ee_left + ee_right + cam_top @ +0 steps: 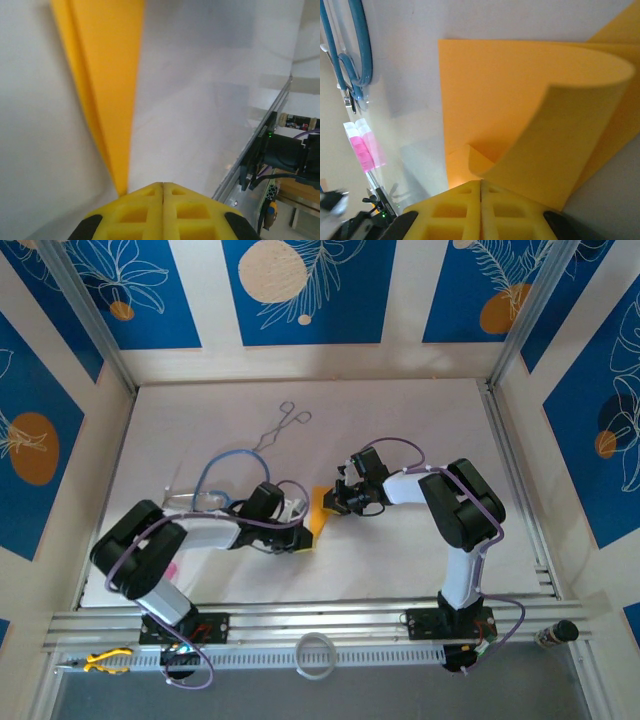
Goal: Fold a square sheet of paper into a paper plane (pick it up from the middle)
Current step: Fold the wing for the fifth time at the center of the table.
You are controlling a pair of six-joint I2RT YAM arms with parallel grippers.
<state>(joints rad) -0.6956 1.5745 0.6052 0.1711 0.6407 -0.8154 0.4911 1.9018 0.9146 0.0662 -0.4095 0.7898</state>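
At the left of the counter (400, 420), I have the left tool (298, 532) lying low and reaching toward the middle. On its wrist camera the yellow fingers (135, 215) are pressed together, with no gap along the seam. The narrow end of the square sheet of paper (107, 75) runs down to the outer edge of one finger, not into the seam. I cannot tell whether any ply is caught there.

Between the two tools, near the middle of the counter, the square sheet of paper (318, 512) is already partly folded and no longer lies flat. From the right wrist camera I see one layer flat on the surface and a second layer curling up and over it in a soft, uncreased bend.

To the right, the right tool (338, 502) faces the sheet from the opposite side. Its fingers (510, 217) are also closed tight against each other. The paper runs right up to the tips, and a small folded corner sits just ahead of them. I cannot confirm a pinch. A pink slip (362, 150) lies well apart and is not part of the job.

Handling notes, as I judge them:
- The sheet is very light, thin and limp. It will slide on the smooth counter if pushed from one side only.
- It takes a crease permanently and crumples easily, so I would keep closing pressure low.
- I would take hold on a doubled, creased edge near the middle of the sheet, not on a single loose corner.
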